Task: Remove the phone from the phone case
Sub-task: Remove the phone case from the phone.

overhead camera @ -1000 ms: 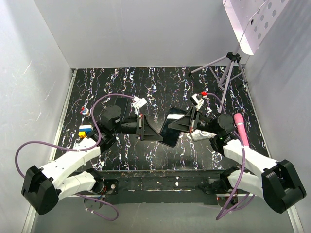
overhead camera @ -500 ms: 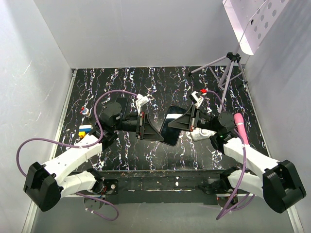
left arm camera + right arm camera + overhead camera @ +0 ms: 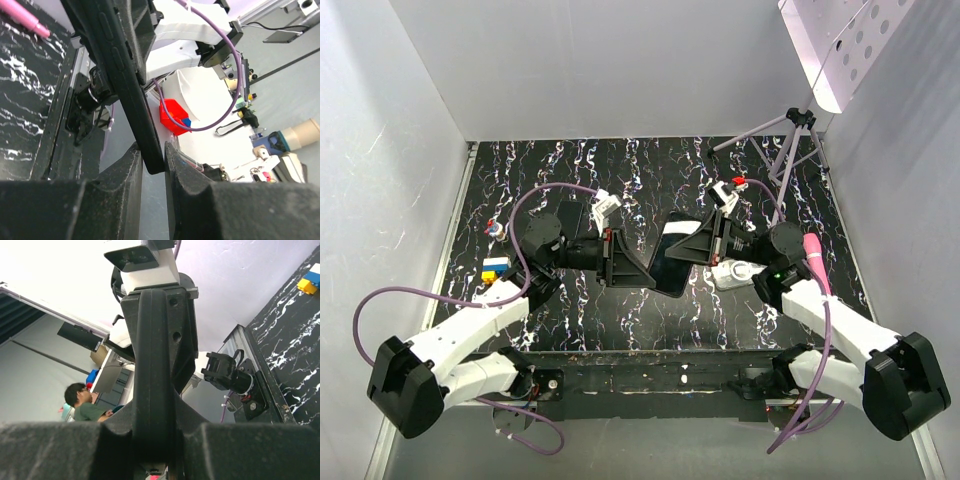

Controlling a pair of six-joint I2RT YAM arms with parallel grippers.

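Observation:
The phone case (image 3: 672, 258) is a black slab held flat above the table between both arms. My left gripper (image 3: 632, 262) is shut on its left end. In the left wrist view the case's rounded black edge (image 3: 125, 75) runs down into the gripper (image 3: 152, 162). My right gripper (image 3: 698, 248) is shut on the right end. In the right wrist view the case edge (image 3: 154, 365) stands upright in the gripper (image 3: 155, 440). The phone's red rim does not show in any view, so I cannot tell the phone from the case.
A white device (image 3: 735, 272) lies under the right wrist, with a pink pen (image 3: 815, 265) to its right. Yellow and blue blocks (image 3: 495, 268) and a small bottle (image 3: 496, 229) sit at the left. A tripod (image 3: 790, 140) stands at the back right. A dark flat thing (image 3: 575, 213) lies behind the left arm.
Both grippers and the case have risen slightly. The right wrist has lifted, so more of the white device shows. Both grips are unchanged.

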